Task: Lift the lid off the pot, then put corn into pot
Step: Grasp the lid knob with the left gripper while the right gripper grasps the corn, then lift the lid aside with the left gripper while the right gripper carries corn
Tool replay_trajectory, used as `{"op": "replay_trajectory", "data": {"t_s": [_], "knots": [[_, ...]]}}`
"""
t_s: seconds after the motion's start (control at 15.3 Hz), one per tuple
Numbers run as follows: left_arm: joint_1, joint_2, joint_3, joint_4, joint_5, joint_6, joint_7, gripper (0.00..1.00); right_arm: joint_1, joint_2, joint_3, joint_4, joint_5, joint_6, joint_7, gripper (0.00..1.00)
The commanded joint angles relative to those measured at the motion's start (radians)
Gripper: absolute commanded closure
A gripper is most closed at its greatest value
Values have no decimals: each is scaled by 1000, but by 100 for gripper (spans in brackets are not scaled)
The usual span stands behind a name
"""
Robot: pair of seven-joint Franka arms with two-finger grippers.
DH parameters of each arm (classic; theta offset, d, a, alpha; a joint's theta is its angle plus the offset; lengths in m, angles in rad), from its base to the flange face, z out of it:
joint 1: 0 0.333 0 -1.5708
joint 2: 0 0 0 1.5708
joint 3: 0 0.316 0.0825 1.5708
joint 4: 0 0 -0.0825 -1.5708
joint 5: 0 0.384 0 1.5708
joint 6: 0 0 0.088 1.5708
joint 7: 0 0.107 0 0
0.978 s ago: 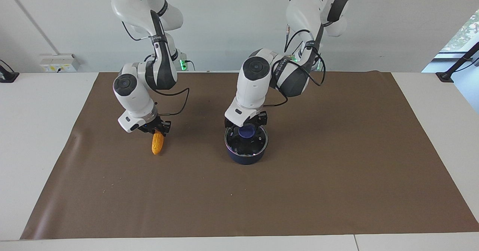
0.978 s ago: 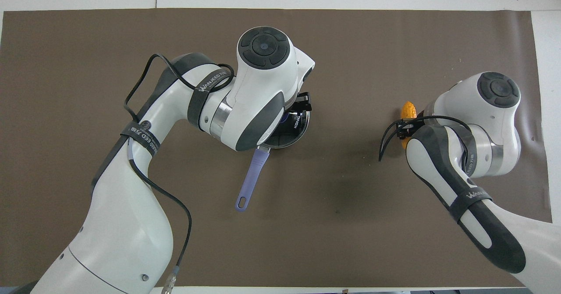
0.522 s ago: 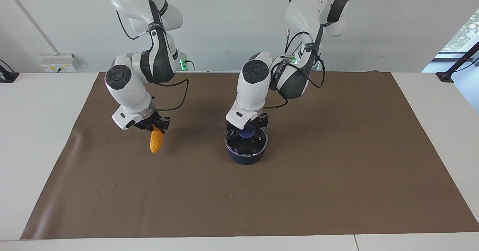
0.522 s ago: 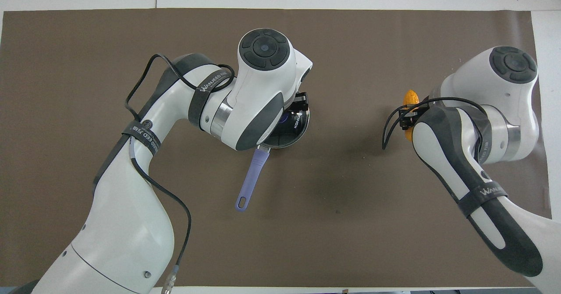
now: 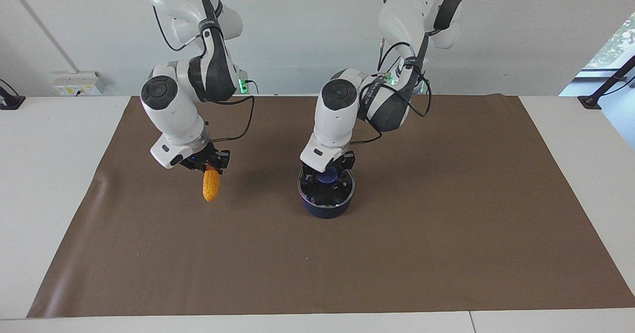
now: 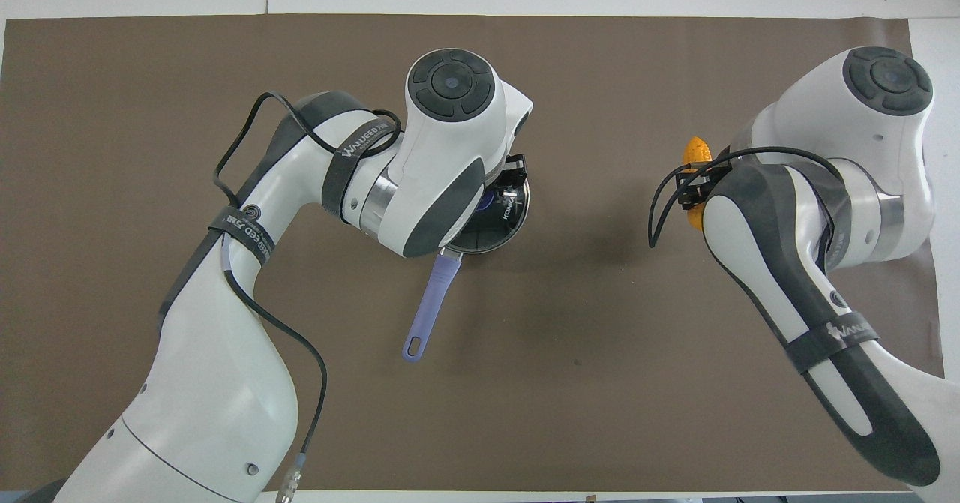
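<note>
The navy pot [image 5: 325,208] stands mid-mat with the glass lid [image 5: 342,190] on it. Its light blue handle [image 6: 431,300] points toward the robots. My left gripper [image 5: 327,173] is down on the lid and closing on its blue knob [image 5: 327,177]. In the overhead view the left arm covers most of the pot [image 6: 487,237]. My right gripper [image 5: 210,166] is shut on the middle of the yellow corn [image 5: 211,186]. The corn is held roughly level above the mat, toward the right arm's end of the table. The corn [image 6: 697,149] also shows in the overhead view.
A brown mat [image 5: 421,253] covers the table, with white table edge [image 5: 49,174] around it. The pot and the corn are the only objects on or over the mat.
My right arm has lifted the corn off the mat and shifted it slightly. My left gripper has settled closer around the lid's knob. The pot has not moved.
</note>
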Motion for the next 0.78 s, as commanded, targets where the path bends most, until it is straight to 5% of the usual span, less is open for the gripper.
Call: {"op": "replay_trajectory", "data": {"t_s": [0.0,0.52,0.72], "knots": [[-13,-8,11,-19,14,25,-18,38,-4,12,4,24,4,-23,8,100],[-10,-17,10,-13,3,14,-16,85,-4,12,6,34,4,-28,8,100],[-1,-68,10,-10,-21,-3,-15,90,-1,13,9,41,5,-26,11,100]]}}
